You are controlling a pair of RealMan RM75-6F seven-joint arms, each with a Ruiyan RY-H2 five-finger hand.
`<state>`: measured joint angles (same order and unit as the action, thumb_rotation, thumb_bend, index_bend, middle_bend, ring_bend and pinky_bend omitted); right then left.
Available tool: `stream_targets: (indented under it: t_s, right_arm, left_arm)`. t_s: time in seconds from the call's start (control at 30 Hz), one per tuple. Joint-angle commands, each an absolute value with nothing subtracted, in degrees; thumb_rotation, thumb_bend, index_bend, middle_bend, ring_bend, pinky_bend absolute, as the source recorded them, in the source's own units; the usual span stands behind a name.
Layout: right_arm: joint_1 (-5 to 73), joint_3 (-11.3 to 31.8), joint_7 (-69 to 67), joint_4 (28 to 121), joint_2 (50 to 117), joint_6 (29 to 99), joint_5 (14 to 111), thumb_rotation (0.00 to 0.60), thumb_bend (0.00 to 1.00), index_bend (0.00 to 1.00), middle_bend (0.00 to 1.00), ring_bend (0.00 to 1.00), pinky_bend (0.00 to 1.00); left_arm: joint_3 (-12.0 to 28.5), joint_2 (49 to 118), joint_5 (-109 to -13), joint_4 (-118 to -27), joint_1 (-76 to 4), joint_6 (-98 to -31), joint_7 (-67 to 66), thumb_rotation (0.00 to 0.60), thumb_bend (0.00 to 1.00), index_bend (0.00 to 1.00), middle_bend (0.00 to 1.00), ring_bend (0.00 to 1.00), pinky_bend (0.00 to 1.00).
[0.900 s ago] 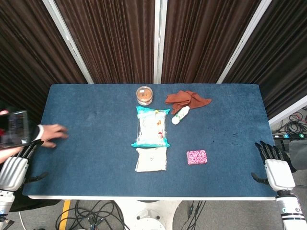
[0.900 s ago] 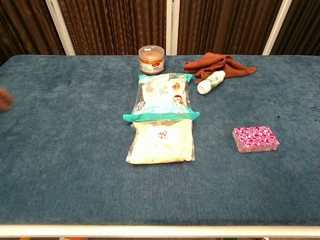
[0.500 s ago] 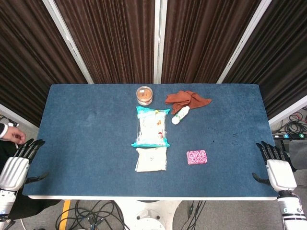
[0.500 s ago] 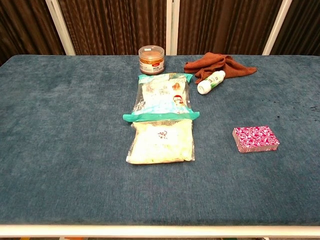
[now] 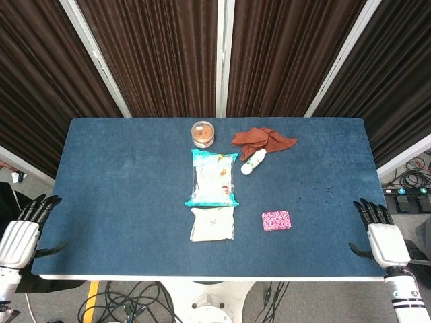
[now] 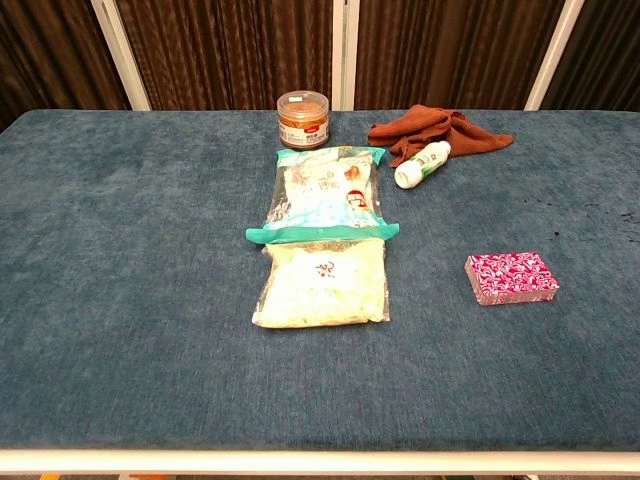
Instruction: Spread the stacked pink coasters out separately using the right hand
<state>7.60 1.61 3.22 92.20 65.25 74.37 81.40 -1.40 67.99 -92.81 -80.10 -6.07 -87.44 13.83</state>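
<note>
The stack of pink patterned coasters (image 5: 276,221) (image 6: 511,277) lies flat on the blue table, right of centre near the front. My right hand (image 5: 382,239) hangs off the table's right front corner, fingers spread and holding nothing, well to the right of the stack. My left hand (image 5: 21,234) sits off the left front corner, also open and empty. Neither hand shows in the chest view.
A teal-edged snack bag (image 5: 214,177) and a clear bag of white contents (image 5: 213,223) lie at centre. Behind them stand a round jar (image 5: 203,134), a brown cloth (image 5: 263,139) and a small white bottle (image 5: 253,161). Dark curtains back the blue table (image 5: 121,175).
A person's hand and phone at the left table edge have withdrawn out of view. My right hand has shifted slightly inward toward the table corner. The coasters have not moved.
</note>
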Motion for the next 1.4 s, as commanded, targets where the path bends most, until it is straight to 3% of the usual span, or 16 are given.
stream_targets:
  t_s: [0.03, 0.13, 0.27, 0.37, 0.4, 0.5, 0.6, 0.67, 0.7, 0.77, 0.8, 0.9, 0.97, 1.07, 1.4]
  right_arm:
    - [8.1, 1.5, 3.4, 91.3, 65.7, 75.0, 83.1, 0.600, 0.12, 0.00, 0.00, 0.00, 0.00]
    - [8.9, 2.0, 2.9, 90.3, 66.2, 75.3, 84.4, 0.600, 0.12, 0.00, 0.01, 0.00, 0.02]
    - [10.6, 2.3, 4.3, 89.9, 66.9, 74.3, 85.8, 0.600, 0.12, 0.07, 0.06, 0.14, 0.25]
    - [11.7, 2.1, 6.6, 90.3, 67.4, 73.5, 87.1, 0.600, 0.14, 0.26, 0.25, 0.41, 0.46]
    - [12.0, 2.1, 7.4, 90.0, 67.9, 73.8, 87.8, 0.600, 0.16, 0.42, 0.40, 0.54, 0.56]
    - [12.6, 2.4, 9.9, 87.6, 70.7, 76.1, 90.7, 0.600, 0.24, 0.76, 0.64, 0.74, 0.76]
    - [13.4, 2.6, 9.9, 85.7, 73.0, 77.2, 92.5, 0.600, 0.34, 0.97, 0.74, 0.87, 0.91]
    - [13.9, 2.6, 9.5, 84.7, 74.1, 77.3, 93.1, 0.600, 0.36, 1.00, 0.77, 0.90, 0.94]
    - [14.2, 2.5, 9.1, 84.4, 74.3, 77.0, 93.3, 0.600, 0.35, 0.99, 0.76, 0.91, 0.94]
    - [14.8, 1.7, 8.9, 85.0, 73.8, 74.2, 92.3, 0.600, 0.30, 0.86, 0.68, 0.90, 0.94]
    - [15.1, 1.3, 9.8, 85.8, 73.2, 72.3, 91.2, 0.600, 0.26, 0.70, 0.58, 0.88, 0.94]
    - [16.2, 1.0, 14.4, 88.9, 71.8, 67.0, 87.3, 0.600, 0.14, 0.35, 0.33, 0.80, 0.92]
    - [16.7, 0.8, 16.2, 89.8, 71.8, 65.2, 85.9, 0.600, 0.09, 0.24, 0.24, 0.76, 0.91]
    - [17.4, 0.7, 17.8, 90.3, 72.5, 63.1, 84.1, 0.600, 0.07, 0.18, 0.20, 0.75, 0.90]
    - [20.5, 2.3, 20.9, 89.8, 76.6, 61.0, 82.3, 0.600, 0.07, 0.17, 0.21, 0.75, 0.90]
  left_arm:
    - [-1.4, 68.4, -92.6, -79.7, -6.2, -86.9, 13.8, 0.600, 0.02, 0.11, 0.10, 0.00, 0.13]
    - [-1.3, 68.7, -92.8, -79.6, -6.5, -86.7, 13.6, 0.600, 0.02, 0.11, 0.10, 0.00, 0.13]
    - [-1.5, 68.7, -93.2, -79.8, -6.5, -86.9, 13.0, 0.600, 0.02, 0.11, 0.10, 0.00, 0.13]
    - [-1.6, 68.5, -92.9, -79.9, -6.3, -87.0, 13.1, 0.600, 0.02, 0.11, 0.10, 0.00, 0.13]
    - [-1.5, 68.5, -92.8, -79.8, -6.3, -87.0, 13.2, 0.600, 0.02, 0.11, 0.10, 0.00, 0.13]
    - [-1.4, 68.5, -92.7, -79.7, -6.3, -86.9, 13.4, 0.600, 0.02, 0.11, 0.10, 0.00, 0.13]
    - [-1.5, 68.6, -92.8, -79.5, -6.3, -86.9, 13.6, 0.600, 0.02, 0.11, 0.10, 0.00, 0.13]
    - [-1.6, 68.6, -92.7, -79.3, -6.2, -86.9, 13.8, 0.600, 0.02, 0.11, 0.10, 0.00, 0.13]
    - [-1.6, 68.7, -92.6, -79.2, -6.1, -86.9, 14.0, 0.600, 0.02, 0.11, 0.10, 0.00, 0.13]
    - [-1.5, 68.7, -92.5, -78.9, -6.1, -86.9, 14.3, 0.600, 0.02, 0.11, 0.10, 0.00, 0.13]
    - [-1.5, 68.7, -92.5, -78.9, -6.1, -86.9, 14.4, 0.600, 0.02, 0.11, 0.10, 0.00, 0.13]
    - [-1.5, 68.8, -92.5, -78.7, -6.1, -86.9, 14.5, 0.600, 0.02, 0.11, 0.10, 0.00, 0.13]
    - [-1.5, 68.8, -92.5, -78.6, -6.1, -86.9, 14.6, 0.600, 0.02, 0.11, 0.10, 0.00, 0.13]
    - [-1.6, 68.9, -92.5, -78.4, -6.0, -87.0, 14.7, 0.600, 0.02, 0.11, 0.10, 0.00, 0.13]
    - [-1.4, 68.8, -92.2, -78.0, -5.9, -87.1, 15.4, 0.600, 0.02, 0.12, 0.10, 0.00, 0.13]
